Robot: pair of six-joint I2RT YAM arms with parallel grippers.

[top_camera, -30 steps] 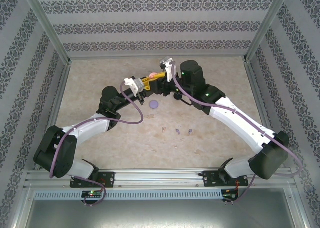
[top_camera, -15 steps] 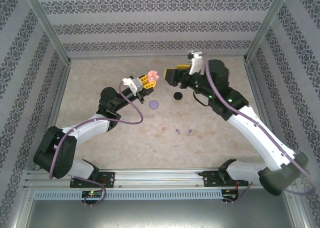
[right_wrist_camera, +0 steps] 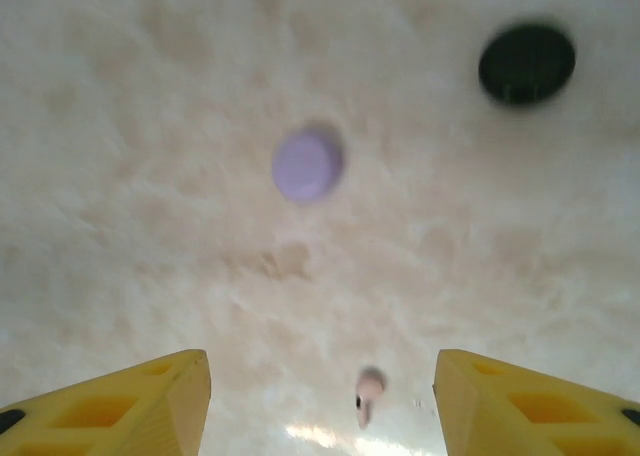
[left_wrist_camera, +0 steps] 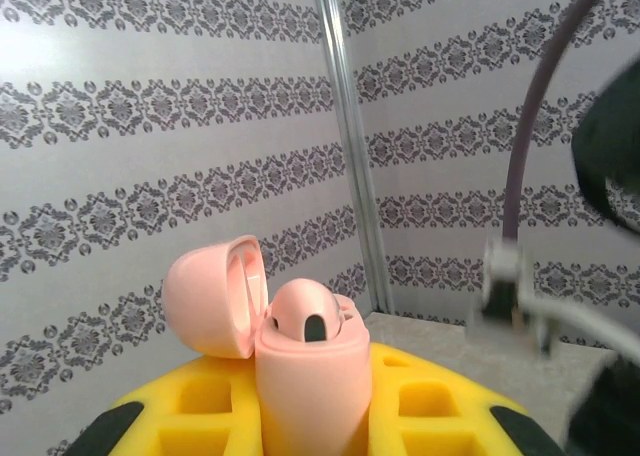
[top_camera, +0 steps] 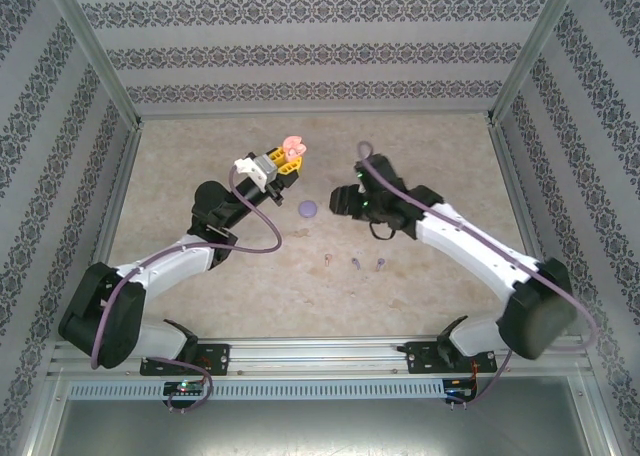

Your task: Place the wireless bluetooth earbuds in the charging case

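While on case (left_wrist_camera: 300,376), left jaws tight.

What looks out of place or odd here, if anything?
Nothing damaged or spilled. The pale pink round charging case stands lid-open in the left gripper; one pale pink earbud lies loose on the beige table.

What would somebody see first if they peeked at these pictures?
Probably the open pink case, its lid flipped back, pinched in the left arm's yellow jaws toward the far side of the table. Next comes the round purple case lying near the middle, with three tiny earbuds in a row nearer the arms.
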